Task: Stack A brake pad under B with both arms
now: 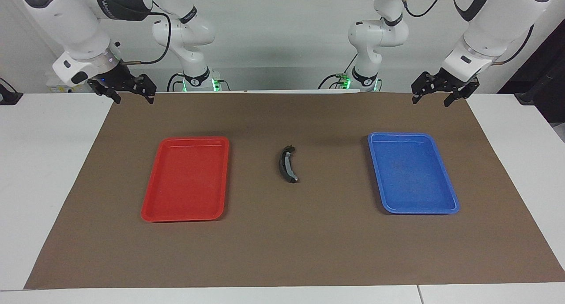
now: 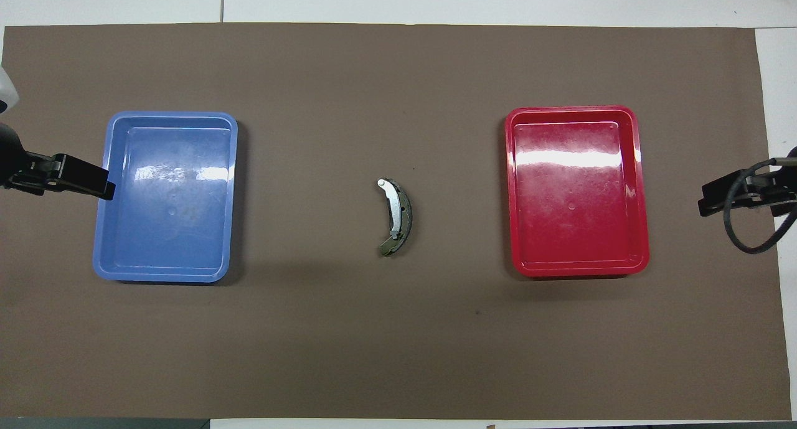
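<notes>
Brown paper mat (image 1: 291, 251) over a white table (image 1: 39, 171), carrying two shallow plastic trays and one stack of brake pads. Red rectangular tray (image 1: 186, 178) toward the right arm's end, blue rectangular tray (image 1: 412, 173) toward the left arm's end, both bare inside. Between them, well apart from each: long thin crescent-shaped black brake pad B (image 1: 287, 164), with a grey strip and lighter tips, lying flat mid-mat; short stubby dark grey A brake pad not separately discernible beneath it. Nothing standing between the pads and either arm. Right gripper (image 1: 127, 90) up over the mat's corner by its own base, fingers spread, holding nothing. Left gripper (image 1: 440, 91) likewise raised over the other corner nearest the robots, fingers apart, holding nothing. Both well away from the pads.
</notes>
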